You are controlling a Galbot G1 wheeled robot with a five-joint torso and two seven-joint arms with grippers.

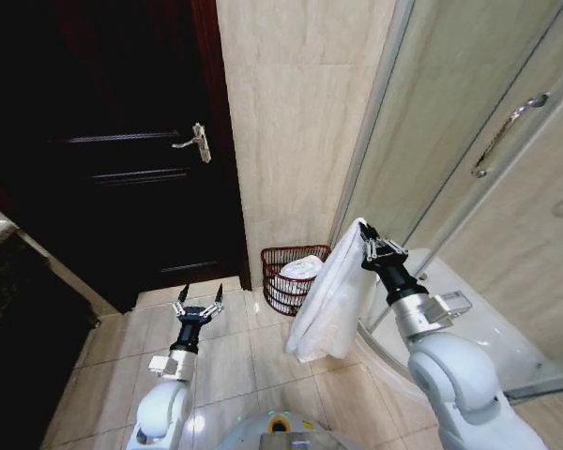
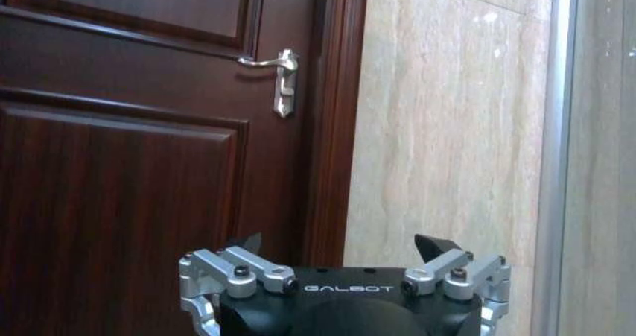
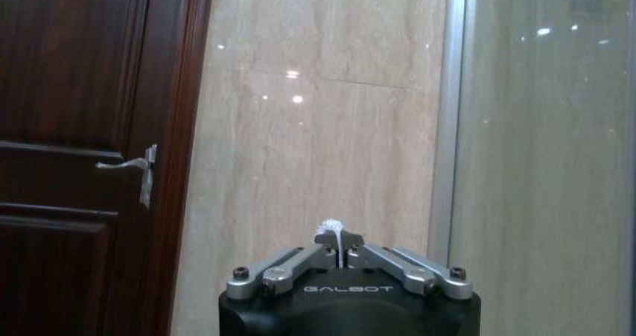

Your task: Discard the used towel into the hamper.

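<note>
The right tool [image 1: 368, 246] pinches a white towel [image 1: 327, 302] beside the hamper [image 1: 291, 277]; the left tool [image 1: 199, 300] hangs wide, idle. Carrying the draped cloth fully above the rim before release should keep it from snagging.

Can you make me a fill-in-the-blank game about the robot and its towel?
1. The right gripper is shut on a hanging ____ cloth towel.
2. The small round reddish-brown wire hamper stands on the floor against the ____.
3. The left gripper, held low over the tiled floor, is ____.
4. The dark wooden door has a silver ____.

Missing words: white; wall; open; handle
</note>
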